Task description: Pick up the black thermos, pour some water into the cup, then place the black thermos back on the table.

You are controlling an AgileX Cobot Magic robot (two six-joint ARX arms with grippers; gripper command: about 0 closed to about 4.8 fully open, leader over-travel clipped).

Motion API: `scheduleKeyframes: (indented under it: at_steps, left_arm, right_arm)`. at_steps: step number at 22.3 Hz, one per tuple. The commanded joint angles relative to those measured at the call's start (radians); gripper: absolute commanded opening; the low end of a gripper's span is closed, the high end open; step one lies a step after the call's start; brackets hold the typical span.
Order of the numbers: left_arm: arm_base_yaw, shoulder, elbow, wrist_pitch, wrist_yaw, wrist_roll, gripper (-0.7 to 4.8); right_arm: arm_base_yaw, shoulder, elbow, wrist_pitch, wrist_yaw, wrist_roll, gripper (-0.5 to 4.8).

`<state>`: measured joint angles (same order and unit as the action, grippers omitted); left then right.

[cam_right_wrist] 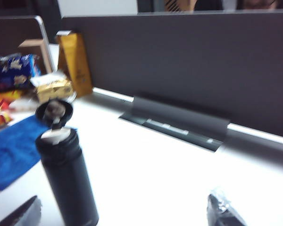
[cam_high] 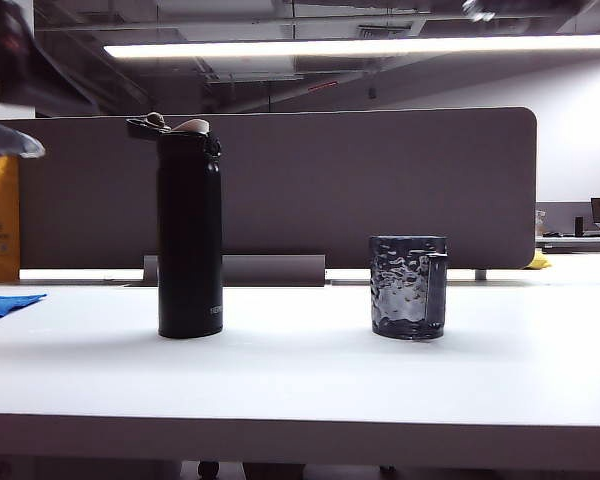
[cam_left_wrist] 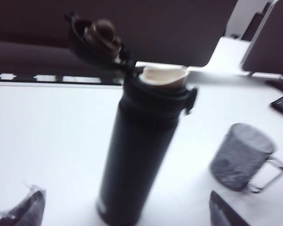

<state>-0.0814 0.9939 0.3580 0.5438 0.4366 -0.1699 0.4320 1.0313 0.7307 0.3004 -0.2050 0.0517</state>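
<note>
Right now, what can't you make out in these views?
- Thermos contents: opaque body in all views.
- White lettering near its base: too small in the exterior view.
- Cup fill level: dark dimpled glass; the left wrist view is blurred.
- Left gripper, right gripper: only finger tips show, cut off by the frame edge; both open, holding nothing.

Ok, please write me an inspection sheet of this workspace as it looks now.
Surface: white table, bare in front.
Job's things: black thermos upright, lid flipped open; cup upright to its right, apart.
Clutter: blue cloth, yellow box, snack packets at the left end.
Grippers: left gripper open to the left of the thermos; right gripper open, empty.
Cables: nothing seen.
Surroundings: grey partition behind.
</note>
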Motion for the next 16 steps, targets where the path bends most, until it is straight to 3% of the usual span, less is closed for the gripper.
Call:
scheduleKeyframes:
  at_steps: [1, 7, 16]
  left_arm:
    - [-0.022, 0.105, 0.003, 0.114, -0.050, 0.070, 4.79]
    - [-0.067, 0.301, 0.015, 0.336, -0.055, 0.138, 4.79]
    - [-0.129, 0.549, 0.166, 0.345, -0.031, 0.191, 4.79]
  right_arm:
    - [0.001, 0.035, 0.006, 0.031, 0.001, 0.000, 4.79]
    - [0.001, 0.073, 0.005, 0.052, 0.005, 0.000, 4.79]
    - [0.000, 0.098, 0.005, 0.069, 0.005, -0.003, 4.79]
